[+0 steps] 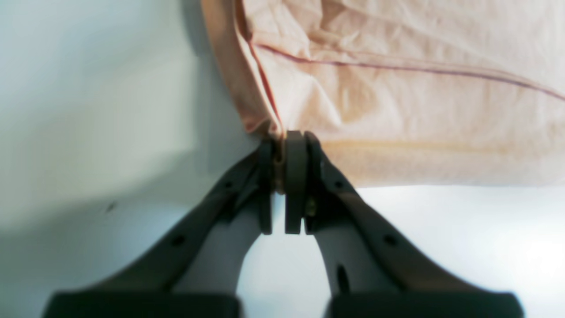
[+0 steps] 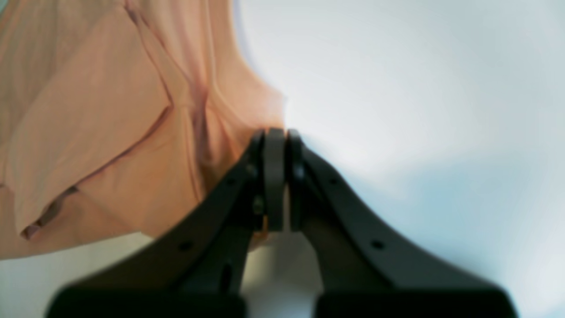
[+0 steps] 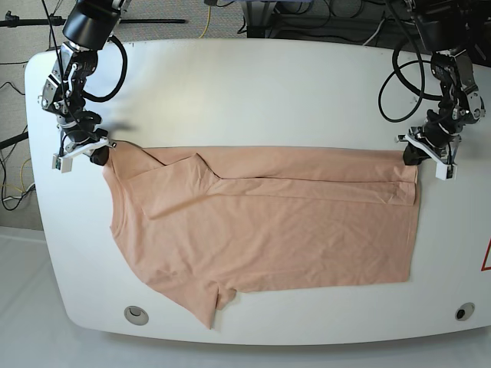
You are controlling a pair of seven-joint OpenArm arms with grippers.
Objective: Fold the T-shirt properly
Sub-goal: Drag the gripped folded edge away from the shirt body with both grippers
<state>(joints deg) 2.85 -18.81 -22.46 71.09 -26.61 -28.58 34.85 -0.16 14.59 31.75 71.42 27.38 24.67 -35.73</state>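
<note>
T-shirt (image 1: 397, 110): cut off by my left wrist view's top and right edges; blurred.
T-shirt logo: not visible to me anywhere.
My right gripper (image 2: 276, 145): soft-focus, base cropped at bottom edge.
Surface (image 3: 268, 84): corners cropped.

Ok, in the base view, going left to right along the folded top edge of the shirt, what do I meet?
Right gripper shut on the shoulder corner → peach short-sleeved cotton T-shirt with its top edge held up off the white table → left gripper shut on the hem corner.
</note>
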